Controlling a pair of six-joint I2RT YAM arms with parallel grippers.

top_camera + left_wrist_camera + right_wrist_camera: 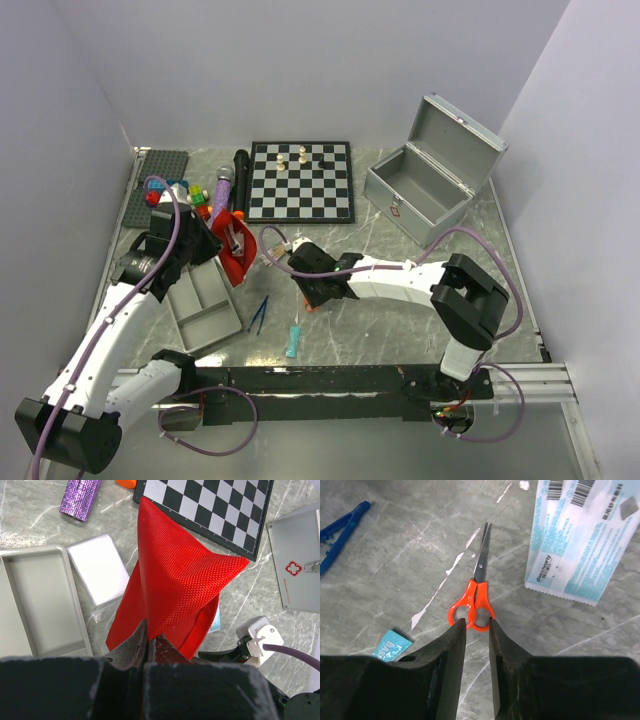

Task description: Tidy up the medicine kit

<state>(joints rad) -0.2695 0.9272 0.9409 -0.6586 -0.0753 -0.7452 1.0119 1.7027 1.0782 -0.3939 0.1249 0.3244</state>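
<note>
Grey marble table (400,320), pale lilac walls (300,60) on three sides, and plenty laid out. The medicine kit (418,195) sits at the far right corner, just right of the chessboard (300,190), with its lid (460,130) thrown back and the box gaping. There is one small red cross emblem (294,568) on its front and no lettering that can be read.

On the left, the left gripper (150,642) is clamped tight on a fold of the red pouch (175,575), which is pinched up into a peak. Beside it lies one white packet (97,570), touching the rim of the one grey divided tray (200,310). A single purple glitter tube (80,497) lies at the far edge of that wrist view.

In the middle, the right gripper (477,630) is down low with its jaws narrow and a slim gap between them. Nothing is in that gap. Its tips sit right at the orange handles of the one pair of scissors (476,592), which lie flat with the blades pointing away. Whether the tips touch the loops, I cannot tell.

Two packets lie near those scissors. The pale blue one (580,545) carries two barcodes along its top edge, and its small print is too fine to read. The teal one (392,646) shows "BAS" before the finger cuts it off. There is one pair of blue tweezers (342,522), off to the left, well apart from the scissors.

A few chess pieces stand on the far rows of the board, too small to count for sure.
</note>
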